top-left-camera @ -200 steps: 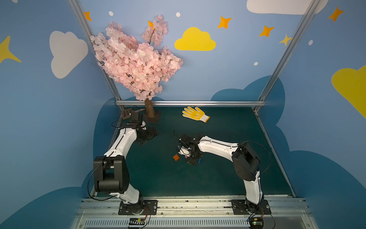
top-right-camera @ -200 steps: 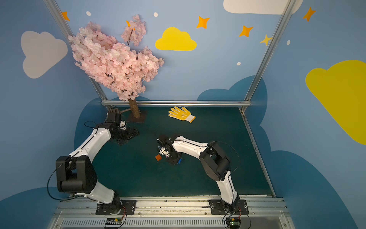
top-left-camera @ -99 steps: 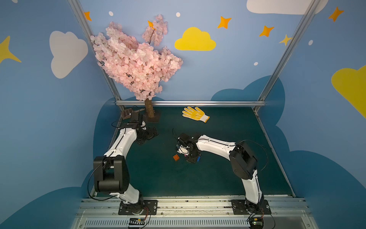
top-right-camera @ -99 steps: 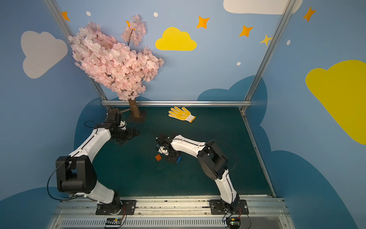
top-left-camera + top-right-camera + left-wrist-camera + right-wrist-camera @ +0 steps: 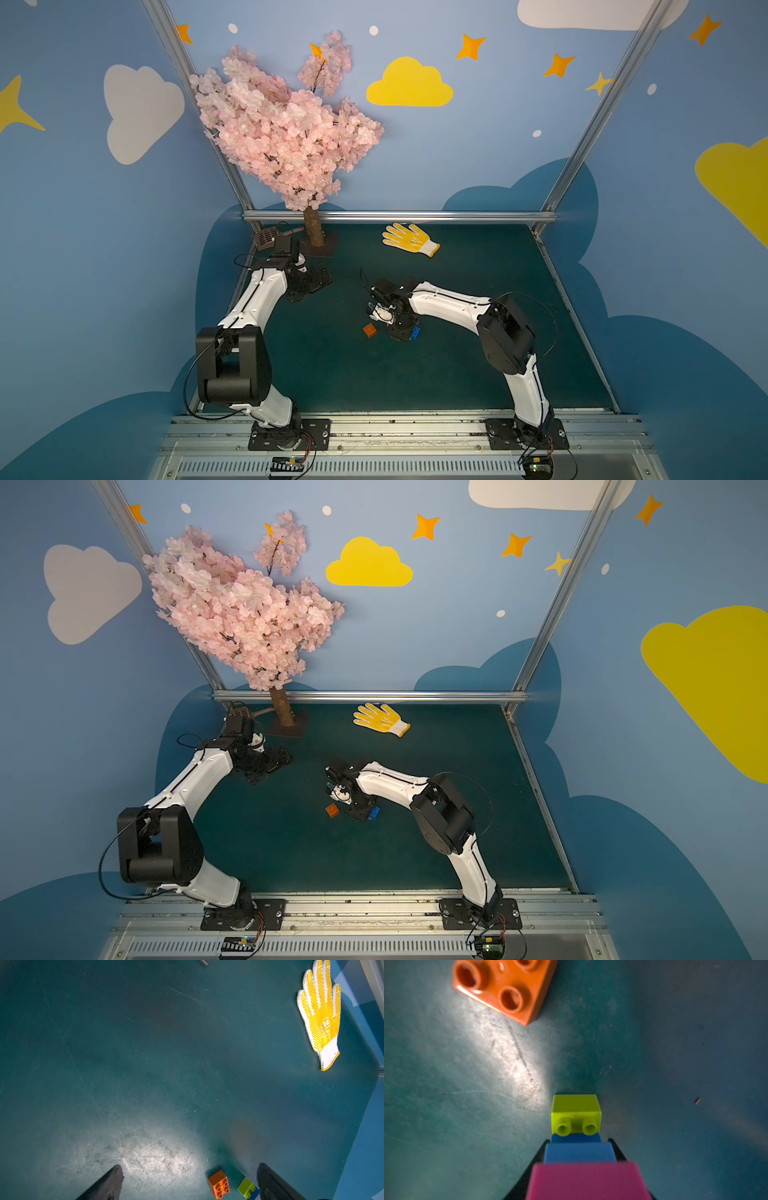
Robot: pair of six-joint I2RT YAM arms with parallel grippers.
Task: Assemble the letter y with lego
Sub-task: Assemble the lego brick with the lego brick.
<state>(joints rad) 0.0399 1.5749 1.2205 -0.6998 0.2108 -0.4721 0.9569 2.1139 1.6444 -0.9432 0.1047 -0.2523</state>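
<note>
left gripper (image 5: 190, 1165): spread wide | right gripper (image 5: 579, 1140): flanking stack of lime-green, blue, pink plastic bricks (image 5: 576, 1105), grip unclear | square orange studded plastic brick (image 5: 502, 989): apart on green mat (image 5: 446, 1088)

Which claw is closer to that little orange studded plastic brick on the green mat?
The right claw: it sits just beside the small orange studded plastic brick. The left claw is far off, near the base of the pink blossom tree.
</note>
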